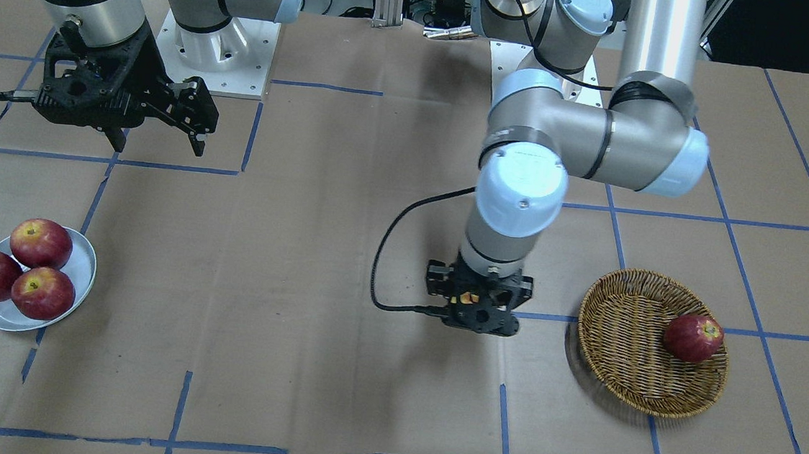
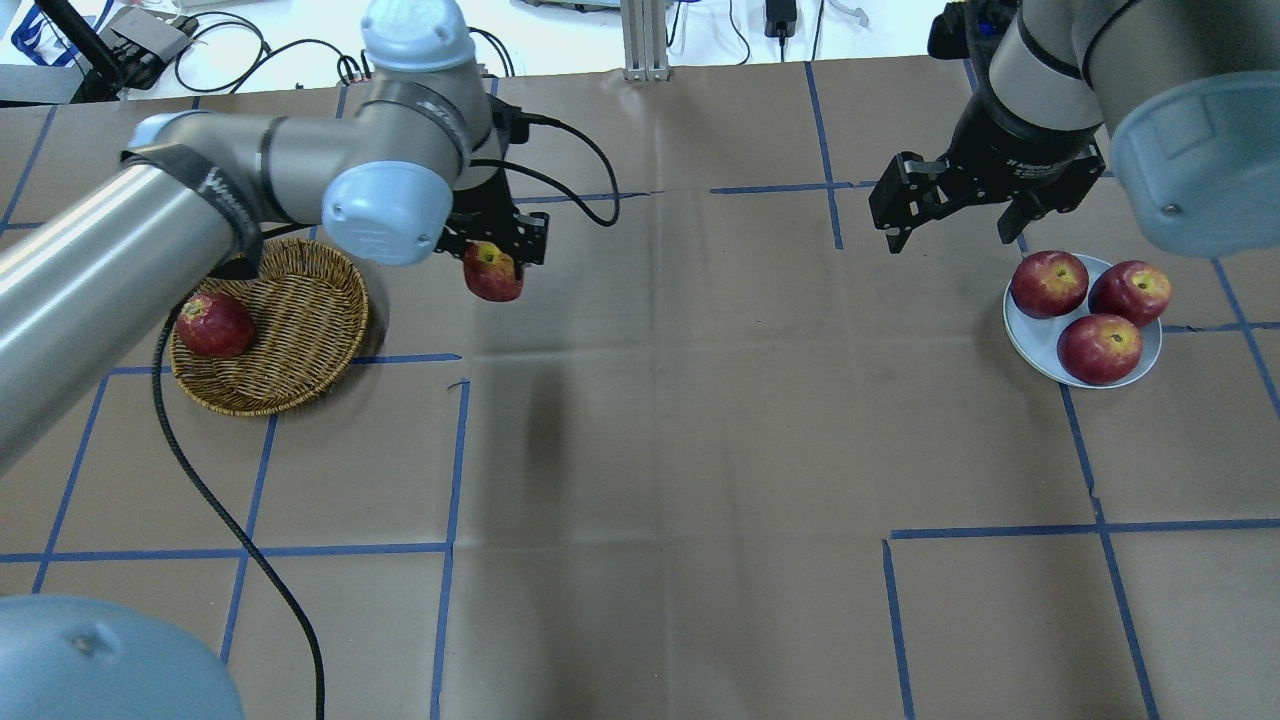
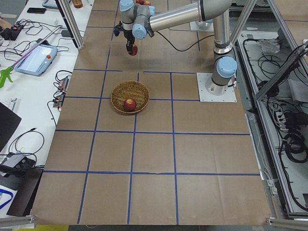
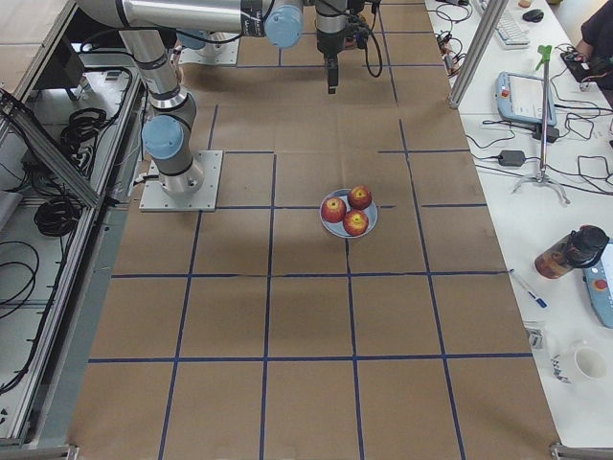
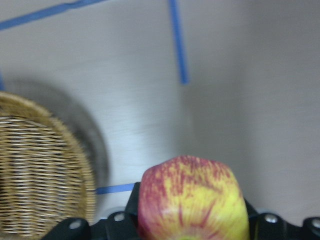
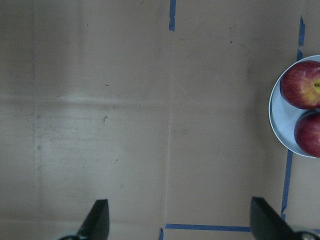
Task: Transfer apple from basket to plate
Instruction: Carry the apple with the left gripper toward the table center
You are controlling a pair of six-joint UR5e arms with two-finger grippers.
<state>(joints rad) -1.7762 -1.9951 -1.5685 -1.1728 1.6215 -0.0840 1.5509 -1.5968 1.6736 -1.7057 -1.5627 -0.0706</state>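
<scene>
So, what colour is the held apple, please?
The apple is streaky red over yellow; clearest in left wrist view.

Brown paper-covered table [image 2: 700,420], blue tape grid [image 2: 450,460]

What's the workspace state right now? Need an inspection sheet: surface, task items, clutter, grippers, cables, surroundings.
Surface: table covered in brown paper with a blue tape grid.
Apple: apple held in the air, outside the basket, over bare table.
Basket: basket holds one dark red apple.
Plate: plate carries three red apples; little free room.
Clutter: nothing seen.
Grippers: left gripper shut on the apple; right gripper open, empty, hovering near the plate.
Cables: black cable from the left arm loops in the air.
Surroundings: teach pendant and bottle on side benches.
</scene>
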